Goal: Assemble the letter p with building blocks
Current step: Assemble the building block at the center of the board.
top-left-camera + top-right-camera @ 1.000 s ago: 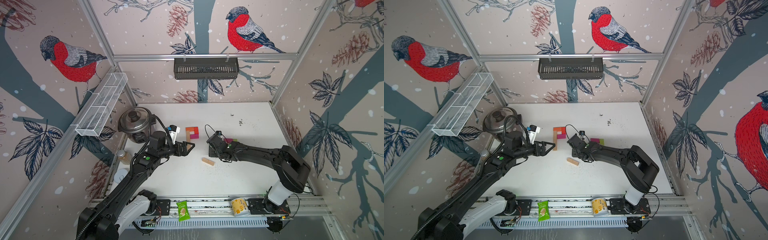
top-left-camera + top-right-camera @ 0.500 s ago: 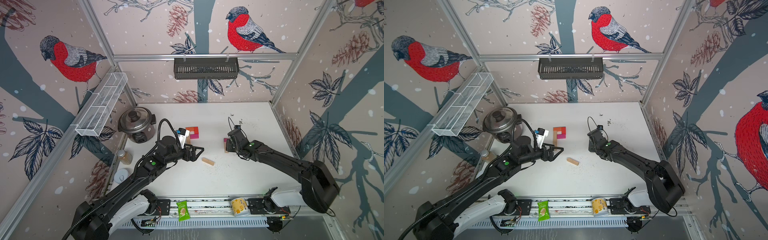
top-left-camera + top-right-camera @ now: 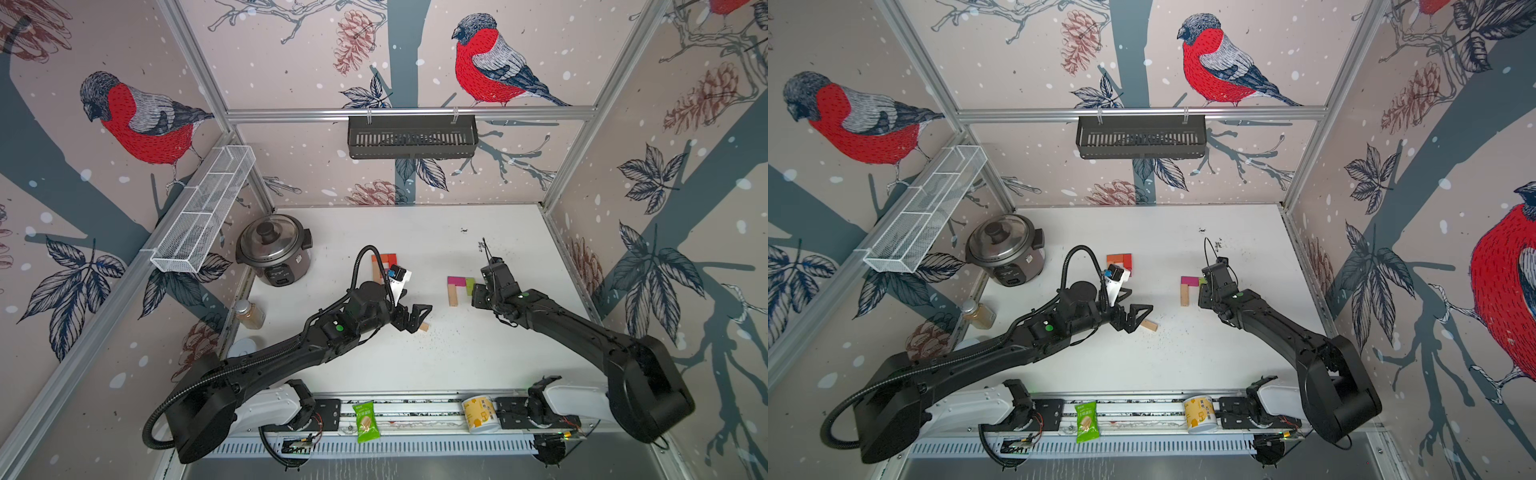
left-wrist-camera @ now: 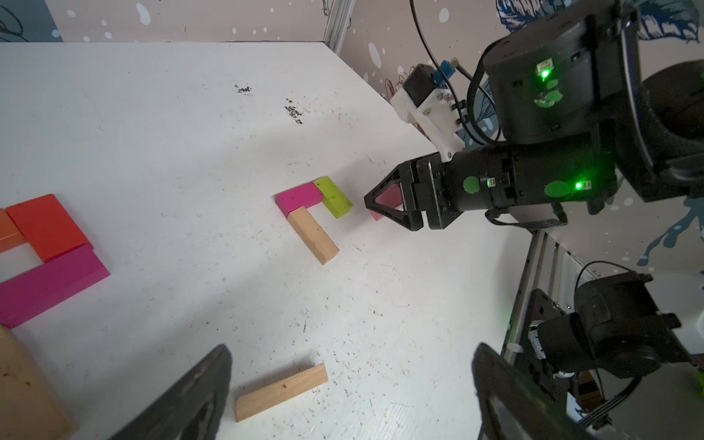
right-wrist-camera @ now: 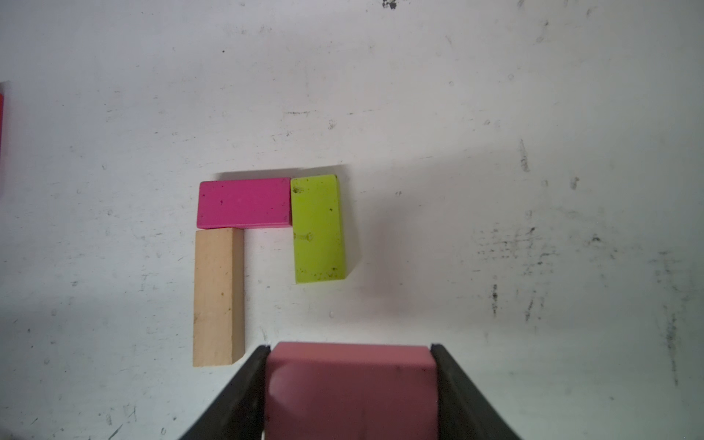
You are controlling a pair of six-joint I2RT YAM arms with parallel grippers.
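A pink block beside the unfinished letter p
The right jaws clamp it near the magenta block, lime block and tan stem; a skewed drop could shove the lime one. The left jaws gape over a loose tan block. The right wrist view shows the grip; top views hide it.

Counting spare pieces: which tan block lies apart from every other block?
The loose tan block by the open left end effector: it lies alone and askew, whereas the tan stem butts against the magenta block.
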